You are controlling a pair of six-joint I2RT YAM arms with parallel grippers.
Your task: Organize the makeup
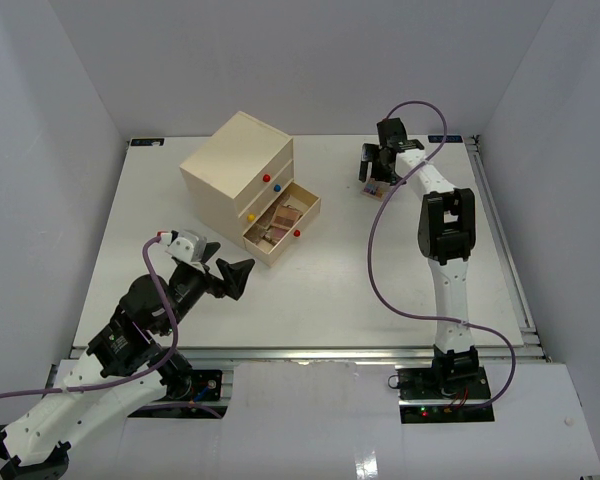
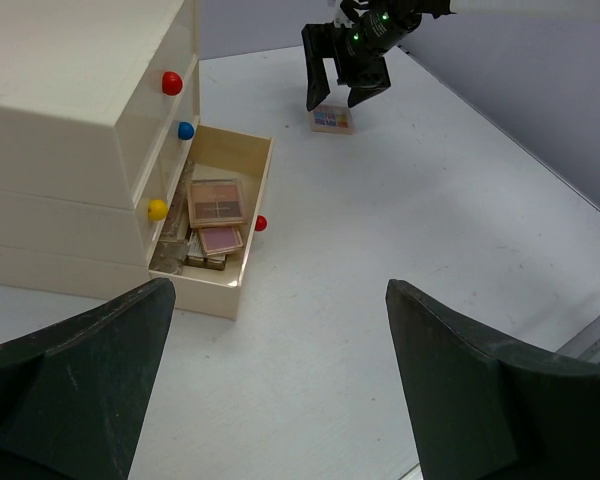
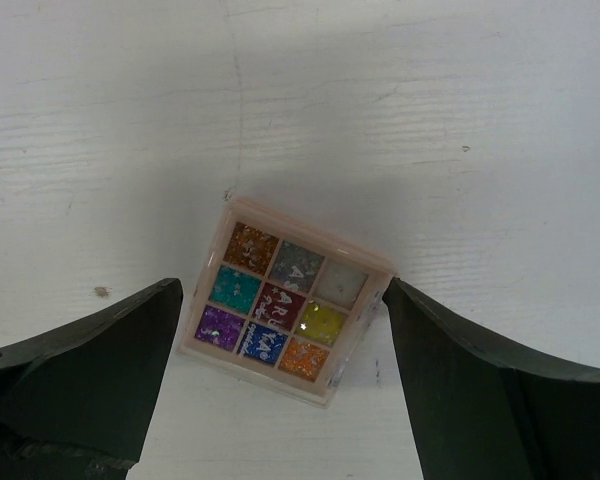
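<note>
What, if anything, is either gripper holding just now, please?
Nothing. The left gripper is open and empty; the right gripper stands open astride the glitter palette.

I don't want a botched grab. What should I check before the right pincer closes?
1. The right pincer stands open: ok.
2. The glitter palette lies flat between its jaws: ok.
3. Palette square to the pincer: not ok, it lies askew.
4. The bottom drawer is pulled open: ok.
5. Room in that drawer: cannot tell, palettes already lie inside.
6. The left pincer is clear of the drawer: ok.
</note>
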